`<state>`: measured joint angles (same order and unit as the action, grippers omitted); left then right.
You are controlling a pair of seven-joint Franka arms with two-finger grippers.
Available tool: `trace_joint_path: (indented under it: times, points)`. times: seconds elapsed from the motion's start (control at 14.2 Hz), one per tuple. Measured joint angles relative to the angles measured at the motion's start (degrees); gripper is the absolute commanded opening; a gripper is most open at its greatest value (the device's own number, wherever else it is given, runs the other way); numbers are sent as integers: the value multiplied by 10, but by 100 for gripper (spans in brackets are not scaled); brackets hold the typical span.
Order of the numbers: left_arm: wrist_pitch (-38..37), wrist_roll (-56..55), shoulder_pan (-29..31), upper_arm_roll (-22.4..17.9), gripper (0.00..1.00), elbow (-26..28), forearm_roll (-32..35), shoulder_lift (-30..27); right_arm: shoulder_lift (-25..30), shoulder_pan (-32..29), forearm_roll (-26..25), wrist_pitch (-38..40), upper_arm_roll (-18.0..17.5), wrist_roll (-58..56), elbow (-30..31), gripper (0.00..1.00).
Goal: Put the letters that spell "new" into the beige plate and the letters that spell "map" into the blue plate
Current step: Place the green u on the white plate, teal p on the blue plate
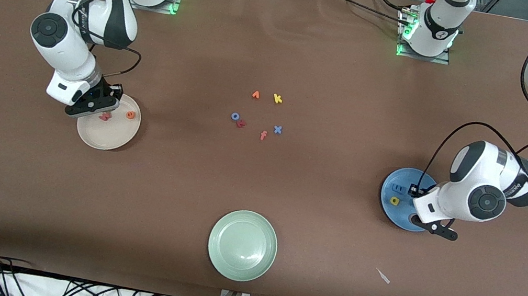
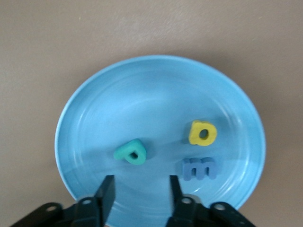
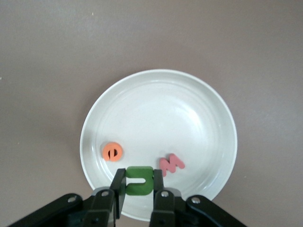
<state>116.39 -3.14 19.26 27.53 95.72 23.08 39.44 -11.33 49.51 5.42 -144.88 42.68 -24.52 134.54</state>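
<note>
Broadly, the brown bench (image 1: 316, 220) carries three round plates, and the pale green plate (image 1: 242, 245), lying at the edge closest to the front camera, serves as the landmark. From it, the beige plate (image 1: 106, 136) lies farther from the camera and toward the right arm's end of the bench; the blue plate (image 1: 394, 211) lies farther from the camera and toward the left arm's end.

The right gripper (image 3: 138, 189) hangs over the beige plate, its fingers (image 3: 118, 187) clamped on the olive-green n (image 3: 139, 181). Inside that plate lie the salmon-pink w (image 3: 171, 164) and the orange e (image 3: 112, 152), apart from each other.

The left gripper (image 2: 138, 189) hangs over the blue plate with its fingers (image 2: 107, 189) apart and nothing between them. In that plate lie the teal p (image 2: 131, 152), the yellow a (image 2: 202, 133) and the light blue m (image 2: 199, 169); the a and the m sit just beside one another, the p apart from both.

Farther from the camera than the green plate, mid-bench between the two other plates, sits a loose cluster of small letters: a yellow k (image 1: 277, 98), an orange v (image 1: 255, 95), a blue o (image 1: 235, 116), a red letter (image 1: 241, 124) touching the o, a blue x (image 1: 277, 129) and an orange f (image 1: 263, 135).
</note>
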Motion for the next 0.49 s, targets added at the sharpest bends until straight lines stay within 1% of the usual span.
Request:
trace_joint_path:
  times: [0.07, 0.14, 0.35, 0.42, 0.49]
  points:
    - [0, 0, 0, 4, 100, -3, 0, -4, 1, 1, 0, -4, 0, 0, 3, 71]
    - [-1, 0, 0, 9, 100, -7, 0, -12, 1, 2, 0, -6, -1, 0, 6, 77]
    - [-6, -1, 1, 25, 100, -21, -4, -66, 0, 2, 1, -8, -1, 0, 7, 78]
    - [-12, -2, 1, 27, 100, -24, -21, -92, 0, 2, 1, -9, -1, 1, 7, 78]
    - [-21, -3, 3, 26, 100, -28, -52, -120, 0, 2, 1, -9, -1, 2, 7, 79]
